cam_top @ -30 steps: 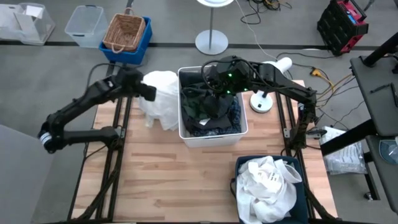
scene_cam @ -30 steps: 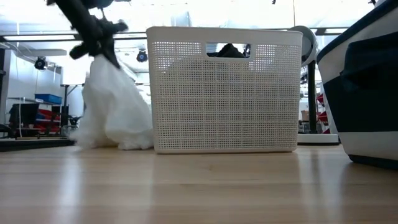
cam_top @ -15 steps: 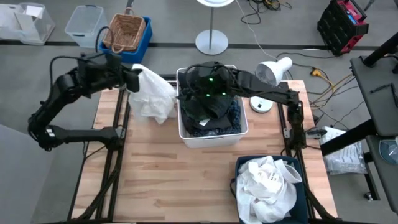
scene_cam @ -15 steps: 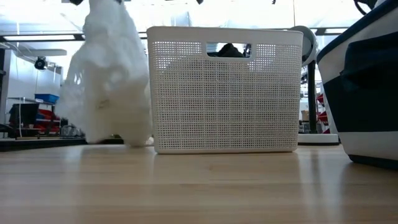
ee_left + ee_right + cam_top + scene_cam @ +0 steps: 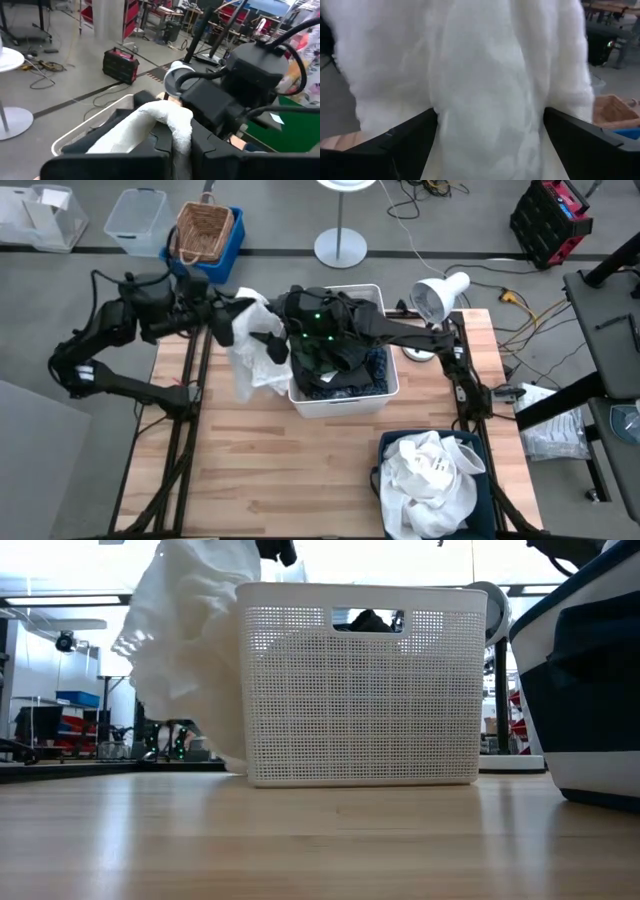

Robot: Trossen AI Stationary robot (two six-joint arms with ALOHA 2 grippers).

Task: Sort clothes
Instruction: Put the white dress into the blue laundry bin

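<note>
while left gripper pinches top of white garment, fingers closed tight on fold, cloth hangs clear of table beside white bin, off its left wall. right gripper at same garment, fingers spread wide with cloth between, not clamped. dark clothes heaped in white bin. white clothes piled in blue bin at near right corner.

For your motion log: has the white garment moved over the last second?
Yes. The white garment, held by the left hand, has risen off the table and swung toward the white bin.
</note>
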